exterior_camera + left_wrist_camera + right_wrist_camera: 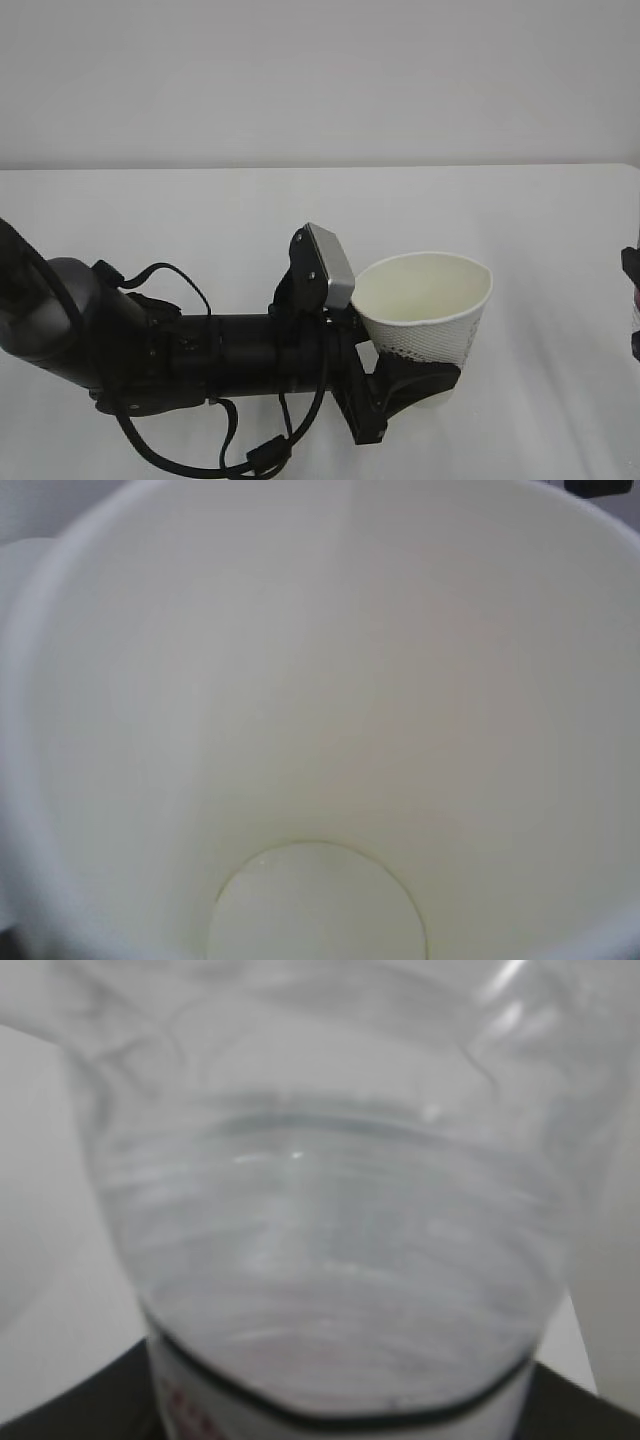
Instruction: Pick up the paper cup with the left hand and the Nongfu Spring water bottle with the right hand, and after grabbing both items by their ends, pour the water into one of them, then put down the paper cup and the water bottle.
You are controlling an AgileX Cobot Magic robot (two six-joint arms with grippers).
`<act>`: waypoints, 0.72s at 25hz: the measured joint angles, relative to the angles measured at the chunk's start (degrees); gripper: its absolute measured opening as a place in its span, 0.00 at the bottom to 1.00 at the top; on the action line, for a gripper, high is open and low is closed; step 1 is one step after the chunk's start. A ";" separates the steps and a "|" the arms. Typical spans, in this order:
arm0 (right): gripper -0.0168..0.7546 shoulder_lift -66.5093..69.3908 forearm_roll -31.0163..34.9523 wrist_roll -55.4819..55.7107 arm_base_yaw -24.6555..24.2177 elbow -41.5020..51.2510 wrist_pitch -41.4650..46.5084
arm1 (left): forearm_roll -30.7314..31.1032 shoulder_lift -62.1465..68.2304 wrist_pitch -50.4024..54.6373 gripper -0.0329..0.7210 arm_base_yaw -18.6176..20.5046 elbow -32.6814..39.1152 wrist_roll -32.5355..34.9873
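You held a cup and a bottle.
Your left hand (415, 385) gripped the paper cup (430, 305); your right hand pinched the Nongfu Spring water bottle (330, 1260).

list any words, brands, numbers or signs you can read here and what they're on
None can be read.
Paper cup: dark speckled print low on its side, next to the left end effector; no letters resolve. The left wrist view shows only its blank inside.
Water bottle: a strip of white label with small red marks at the bottom edge of the right wrist view, too blurred and cropped to read.
No other sign shows.
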 joint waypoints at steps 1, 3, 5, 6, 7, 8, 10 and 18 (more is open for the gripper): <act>0.53 0.00 0.00 -0.89 0.00 0.00 0.00 | 0.00 0.00 0.00 0.70 0.00 0.00 0.00; 0.53 0.00 0.00 -3.08 0.00 0.00 0.00 | 0.00 0.00 0.00 0.70 0.00 0.00 0.00; 0.53 0.00 0.00 -5.19 0.00 0.00 0.00 | 0.00 0.00 0.00 0.70 0.00 0.00 0.00; 0.53 0.00 0.00 -6.58 0.00 0.00 0.00 | 0.00 0.00 0.00 0.70 0.00 0.00 0.00; 0.53 0.00 0.00 -7.97 0.00 0.00 0.00 | 0.00 0.00 0.00 0.70 0.00 0.00 0.00; 0.53 0.00 0.00 -8.69 0.00 0.00 -0.23 | 0.00 0.00 0.00 0.70 0.00 0.00 0.00; 0.53 0.00 0.00 -9.64 0.00 0.00 -0.92 | 0.00 0.00 0.05 0.70 0.00 0.00 0.00; 0.53 0.00 0.04 -12.94 0.00 0.00 -2.31 | 0.00 0.00 0.13 0.70 -0.78 0.00 0.00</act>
